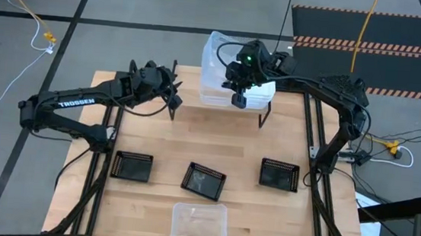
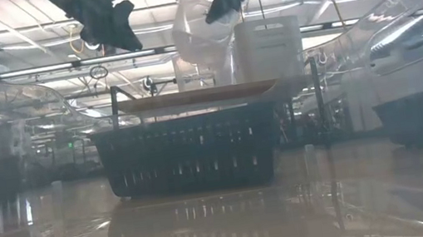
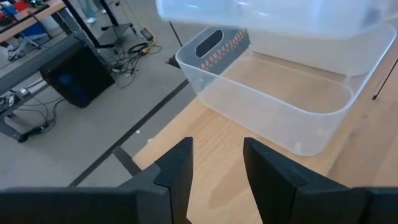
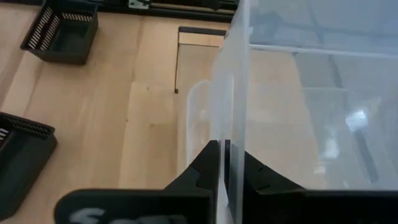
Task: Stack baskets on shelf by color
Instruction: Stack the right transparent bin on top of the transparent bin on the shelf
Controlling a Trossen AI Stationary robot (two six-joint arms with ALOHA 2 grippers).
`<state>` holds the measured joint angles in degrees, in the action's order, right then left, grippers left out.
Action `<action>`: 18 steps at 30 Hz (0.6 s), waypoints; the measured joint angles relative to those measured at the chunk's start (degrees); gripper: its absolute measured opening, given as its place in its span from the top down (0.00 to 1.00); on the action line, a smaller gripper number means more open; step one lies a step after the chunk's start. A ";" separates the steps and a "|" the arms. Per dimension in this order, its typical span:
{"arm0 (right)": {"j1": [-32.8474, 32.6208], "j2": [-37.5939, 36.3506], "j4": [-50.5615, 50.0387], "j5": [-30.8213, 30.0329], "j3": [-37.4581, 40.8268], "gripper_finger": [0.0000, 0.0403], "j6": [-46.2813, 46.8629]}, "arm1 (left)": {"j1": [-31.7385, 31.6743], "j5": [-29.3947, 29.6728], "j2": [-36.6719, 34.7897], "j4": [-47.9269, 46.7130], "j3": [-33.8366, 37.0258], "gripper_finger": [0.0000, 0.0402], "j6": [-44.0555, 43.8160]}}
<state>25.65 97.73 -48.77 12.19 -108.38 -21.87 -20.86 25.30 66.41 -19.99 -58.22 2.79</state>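
My right gripper is over the shelf at the table's far edge, shut on a clear basket held tilted in the air. The basket also shows in the low view. Below it another clear basket stands on the wood, next to the white baskets. My left gripper is open and empty, just left of the shelf. Three black mesh baskets and one clear basket rest on their bottoms on the table. My right gripper pinches one upright wall of the clear basket between its two fingers, one finger inside the basket and one outside. The fingers come from above, slanting toward the table's near side. The basket is lifted clear and tilted above the clear basket on the shelf.
The shelf's thin black legs stand on the far middle of the table. The black baskets form a row across the near half, with bare wood between them and the shelf. The table frame's dark struts run along both sides.
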 joint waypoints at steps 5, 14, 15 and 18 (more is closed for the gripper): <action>-0.33 0.02 -0.76 -0.02 0.00 0.91 0.70 | 0.00 0.00 0.00 -0.64 0.00 0.64 -0.44; -1.22 0.00 -1.01 -4.86 0.00 0.81 0.01 | 0.00 0.02 0.00 -0.81 0.00 0.64 -0.84; -1.57 0.00 -1.20 -5.18 0.00 0.81 -0.56 | 0.00 0.02 0.00 -0.81 0.00 0.64 -0.99; -3.32 0.00 -1.29 -8.31 0.00 0.84 -2.50 | 0.00 0.02 0.00 -0.79 0.00 0.64 -1.40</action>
<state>22.32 97.73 -50.07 3.87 -108.38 -24.36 -20.86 25.32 66.41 -20.78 -58.22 1.39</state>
